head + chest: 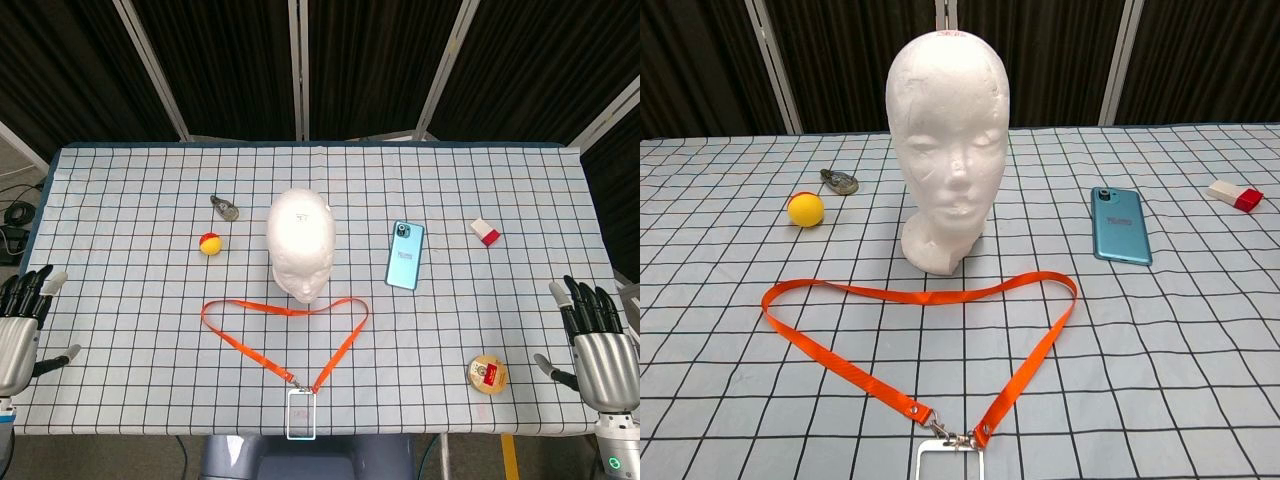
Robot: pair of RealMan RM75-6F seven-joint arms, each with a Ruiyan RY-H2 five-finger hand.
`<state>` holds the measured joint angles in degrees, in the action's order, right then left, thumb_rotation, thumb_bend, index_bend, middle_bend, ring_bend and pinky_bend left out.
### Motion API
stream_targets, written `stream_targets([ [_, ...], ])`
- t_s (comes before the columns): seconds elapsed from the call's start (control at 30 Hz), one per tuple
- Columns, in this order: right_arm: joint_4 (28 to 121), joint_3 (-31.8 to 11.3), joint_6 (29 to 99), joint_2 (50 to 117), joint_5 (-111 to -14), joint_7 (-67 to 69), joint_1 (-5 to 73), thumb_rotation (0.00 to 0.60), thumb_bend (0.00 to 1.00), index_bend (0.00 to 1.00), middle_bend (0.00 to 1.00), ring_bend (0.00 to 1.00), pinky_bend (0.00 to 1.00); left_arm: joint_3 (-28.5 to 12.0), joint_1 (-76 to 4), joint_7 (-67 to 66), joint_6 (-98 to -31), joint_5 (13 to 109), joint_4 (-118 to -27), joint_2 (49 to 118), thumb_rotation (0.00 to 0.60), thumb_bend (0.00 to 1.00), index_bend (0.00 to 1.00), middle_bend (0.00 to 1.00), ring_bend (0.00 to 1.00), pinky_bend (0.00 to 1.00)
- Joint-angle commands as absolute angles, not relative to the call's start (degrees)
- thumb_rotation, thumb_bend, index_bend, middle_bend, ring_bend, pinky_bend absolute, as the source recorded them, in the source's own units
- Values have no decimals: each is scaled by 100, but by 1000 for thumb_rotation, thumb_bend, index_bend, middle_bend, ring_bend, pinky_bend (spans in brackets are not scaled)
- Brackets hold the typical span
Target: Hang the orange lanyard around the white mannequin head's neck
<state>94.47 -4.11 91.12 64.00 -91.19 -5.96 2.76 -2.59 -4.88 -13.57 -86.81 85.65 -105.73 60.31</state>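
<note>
Both robot hands, left (22,330) and right (597,345), rest open and empty at the tabletop's (120,200) side edges. Best to lift the orange lanyard's (1030,345) loop wide, clearing the mannequin head (948,140).

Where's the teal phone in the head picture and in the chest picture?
Head view: the teal phone lies flat, right of centre.
Chest view: the phone lies at mid-height on the right.
Shared landmark: the white mannequin head, just left of the phone in both.
</note>
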Motion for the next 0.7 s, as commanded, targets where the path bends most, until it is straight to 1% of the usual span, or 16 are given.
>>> stream_targets([
  [0.03,9443,-407,9101,6406,-9120,-608,280,600,0,0,0,0,0,-263,-489,-1357,-8679,8559,-10568,6030,600,0,0,0,0,0],
  [0.23,9428,-372,8995,6434,-9117,-626,313,600,0,13,0,0,0,-282,-494,-1353,-8654,8494,-10541,6040,600,0,0,0,0,0],
  [0.33,9409,-298,8711,6427,-9138,-598,428,600,0,32,0,0,0,-303,-519,-1339,-8632,8493,-10575,6028,600,0,0,0,0,0],
  [0.4,9382,-282,8370,6446,-9055,-567,577,600,0,43,0,0,0,-327,-526,-1348,-8656,8500,-10573,6018,600,0,0,0,0,0],
  [0.47,9357,-295,8040,6466,-8982,-540,749,600,0,83,0,0,0,-340,-528,-1351,-8646,8459,-10558,6018,600,0,0,0,0,0],
  [0.53,9322,-366,7532,6525,-8881,-528,1062,600,0,142,0,0,0,-372,-548,-1380,-8590,8342,-10535,6030,600,0,0,0,0,0],
  [0.6,9296,-431,7115,6577,-8796,-547,1329,600,3,181,0,0,0,-412,-572,-1484,-8578,8271,-10504,6069,600,0,0,0,0,0],
  [0.63,9293,-468,6905,6614,-8750,-560,1469,600,16,202,0,0,0,-425,-583,-1540,-8571,8242,-10488,6096,600,0,0,0,0,0],
  [0.7,9296,-593,6397,6778,-8593,-548,1825,600,100,295,0,0,0,-441,-610,-1636,-8523,8161,-10465,6163,600,0,0,0,0,0],
])
